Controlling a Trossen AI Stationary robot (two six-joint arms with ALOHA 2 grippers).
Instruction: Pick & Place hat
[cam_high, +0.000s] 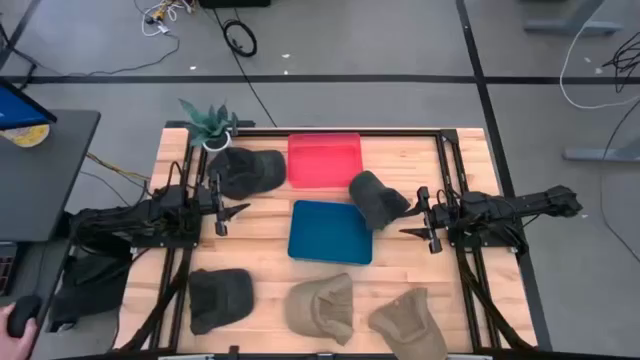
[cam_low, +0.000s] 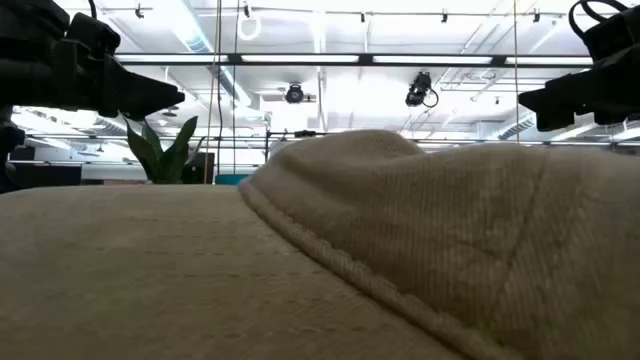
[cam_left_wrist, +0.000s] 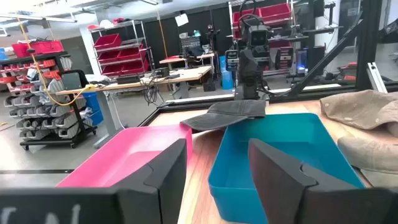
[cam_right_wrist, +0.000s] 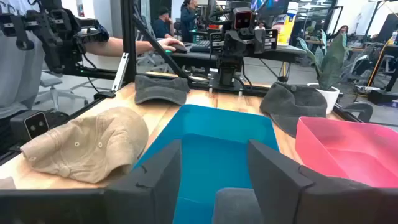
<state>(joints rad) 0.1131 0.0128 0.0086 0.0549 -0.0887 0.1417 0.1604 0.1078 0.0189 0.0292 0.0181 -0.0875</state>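
Note:
Several caps lie on the wooden table. In the high view a dark cap (cam_high: 377, 198) lies by the blue tray's (cam_high: 305, 250) far right corner, its edge over the rim (cam_left_wrist: 231, 114). Another dark cap (cam_high: 248, 170) sits left of the red tray (cam_high: 323, 160), and a third (cam_high: 220, 297) lies near the front. Two tan caps (cam_high: 322, 305) (cam_high: 410, 322) lie along the near edge. My left gripper (cam_high: 228, 212) (cam_left_wrist: 217, 149) hovers open, left of the blue tray. My right gripper (cam_high: 415, 222) (cam_right_wrist: 214, 149) hovers open on the tray's right, beside the dark cap (cam_right_wrist: 236, 208).
A potted plant (cam_high: 210, 122) stands at the far left corner. A tan cap (cam_low: 400, 250) fills the low view. A black frame rail (cam_high: 440, 132) runs along the table's far edge. A person's arm (cam_right_wrist: 143, 43) rests at a desk beyond the left side.

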